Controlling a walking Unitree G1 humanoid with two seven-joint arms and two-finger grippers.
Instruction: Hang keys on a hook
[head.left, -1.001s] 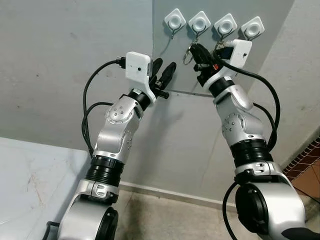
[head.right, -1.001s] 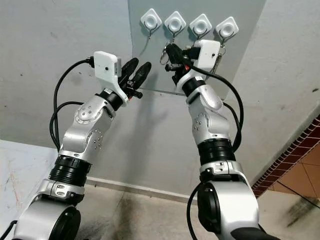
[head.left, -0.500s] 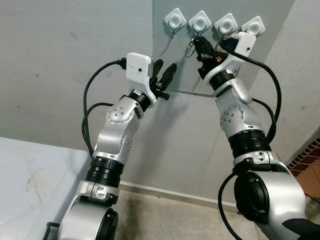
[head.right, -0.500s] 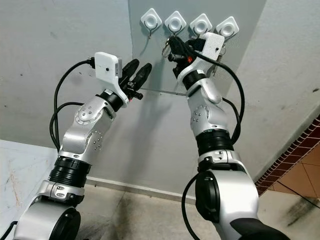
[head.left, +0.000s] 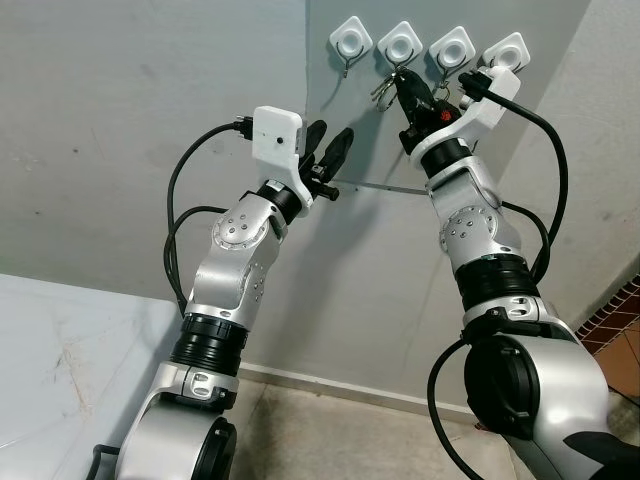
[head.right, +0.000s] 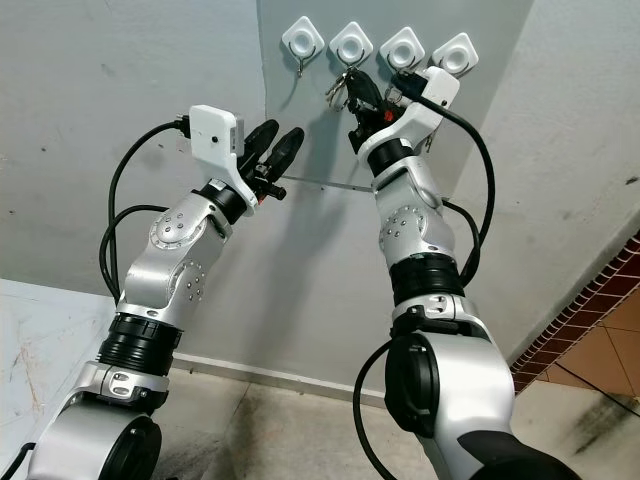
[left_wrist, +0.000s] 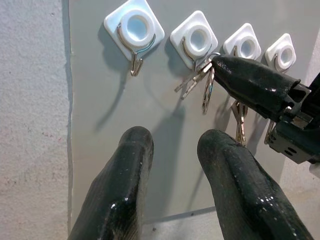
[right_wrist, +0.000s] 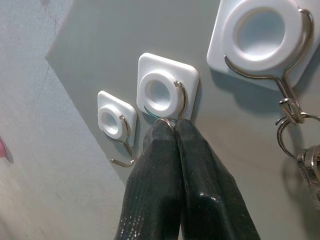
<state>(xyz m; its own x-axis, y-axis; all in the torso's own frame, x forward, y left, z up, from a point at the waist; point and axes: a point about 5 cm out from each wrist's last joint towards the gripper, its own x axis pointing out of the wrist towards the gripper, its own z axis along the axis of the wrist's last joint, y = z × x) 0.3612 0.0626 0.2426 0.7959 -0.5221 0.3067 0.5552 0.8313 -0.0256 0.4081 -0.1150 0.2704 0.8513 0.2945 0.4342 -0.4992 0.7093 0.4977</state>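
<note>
Hanging is under way: my right gripper (left_wrist: 220, 67), clenched on the keys (left_wrist: 197, 82), holds their ring against the second hook (right_wrist: 167, 107). Next I judge the ring must seat before release. Left gripper (left_wrist: 172, 150) hovers below, fingers parted.

A grey panel (head.left: 345, 120) is fixed flat on a rough grey plastered wall (head.left: 120, 110). At the wall's foot runs a pale skirting strip (head.left: 330, 385) above a concrete floor (head.left: 330, 440). To the lower left lies a whitish, scuffed surface (head.left: 60, 360) — what it is cannot be told. At the lower right edge, a patch of reddish-brown tiles (head.left: 615, 345) — with pale joints.
</note>
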